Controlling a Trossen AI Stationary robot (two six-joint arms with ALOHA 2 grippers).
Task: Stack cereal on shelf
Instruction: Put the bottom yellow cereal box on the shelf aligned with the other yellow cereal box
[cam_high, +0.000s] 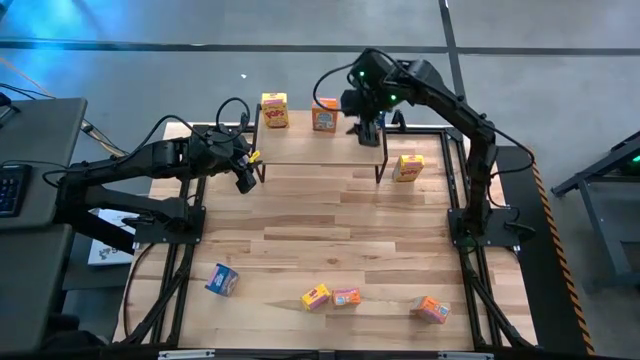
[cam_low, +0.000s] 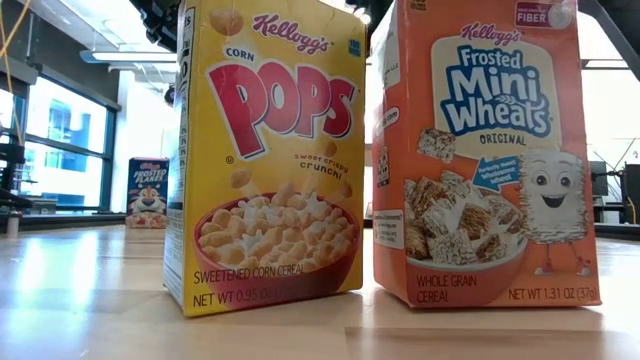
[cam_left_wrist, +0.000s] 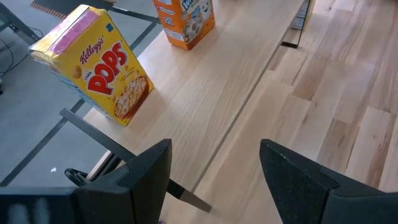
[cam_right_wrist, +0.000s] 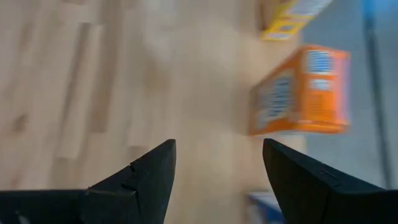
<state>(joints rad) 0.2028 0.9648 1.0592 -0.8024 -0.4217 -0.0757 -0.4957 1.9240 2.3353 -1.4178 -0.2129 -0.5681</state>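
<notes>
The shelf (cam_high: 320, 150) stands at the table's far middle. On its plank stand a yellow cereal box (cam_high: 274, 110) and an orange cereal box (cam_high: 325, 116), both upright on their bases near the far edge. My right gripper (cam_high: 365, 130) hovers open above the plank's right part, just right of the orange box (cam_right_wrist: 301, 90), with nothing between its fingers (cam_right_wrist: 217, 162). My left gripper (cam_high: 245, 180) is open at the shelf's left end, nothing in it (cam_left_wrist: 214, 180). It faces the yellow box (cam_left_wrist: 93, 62) and the orange box (cam_left_wrist: 185, 22).
A yellow box (cam_high: 408, 167) stands on the table right of the shelf. Near the front edge lie a blue box (cam_high: 222, 279), a yellow box (cam_high: 316, 296), a pinkish-orange box (cam_high: 346, 297) and an orange box (cam_high: 433, 309). The low view shows a yellow box (cam_low: 270, 150) and an orange box (cam_low: 490, 150) close up.
</notes>
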